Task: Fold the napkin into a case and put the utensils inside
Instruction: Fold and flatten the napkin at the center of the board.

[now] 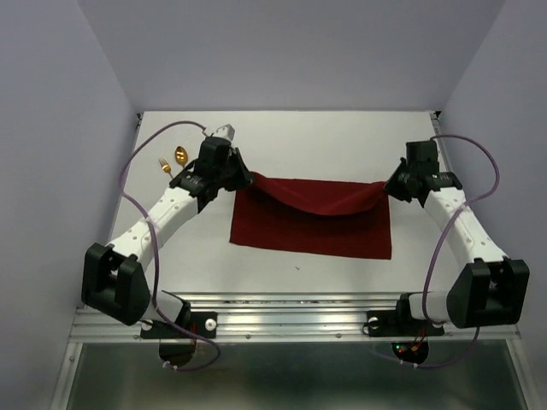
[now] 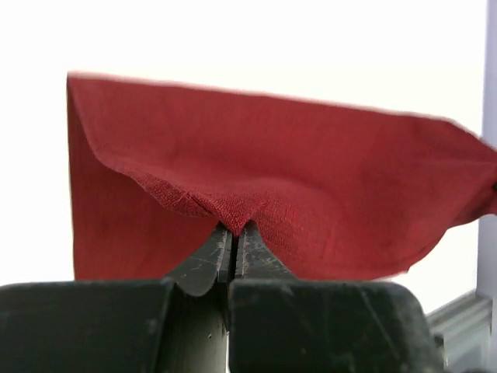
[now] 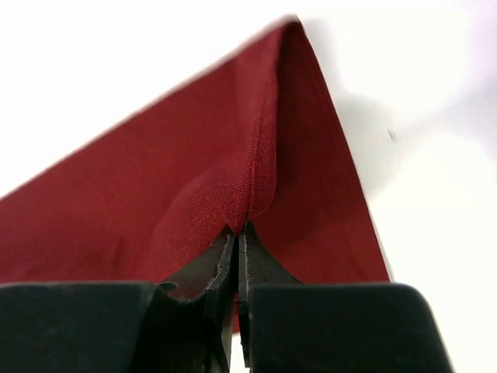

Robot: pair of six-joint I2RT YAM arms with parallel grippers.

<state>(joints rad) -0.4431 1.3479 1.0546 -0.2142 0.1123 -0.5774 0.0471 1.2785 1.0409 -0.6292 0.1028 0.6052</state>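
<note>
Middle of the overhead frame: dark red napkin (image 1: 312,229), plain cloth, near part flat on white table (image 1: 342,137), far edge lifted off the surface and sagging in a shallow curve between two raised corners. Upper left of the cloth: left gripper (image 1: 249,179), clamped tight on the far-left corner, jaws pressed together with only fabric between. Upper right of the cloth: right gripper (image 1: 386,186), likewise pinched on the far-right corner. Left wrist view: fingers (image 2: 206,260) closed on a puckered tip of cloth, weave visible, rest spread out behind. Right wrist view: same pinch, crease running up from the grip. Upper left of the overhead frame, beside the left arm: gold spoon (image 1: 180,155) and fork (image 1: 164,165) on the table, apart from the napkin.
</note>
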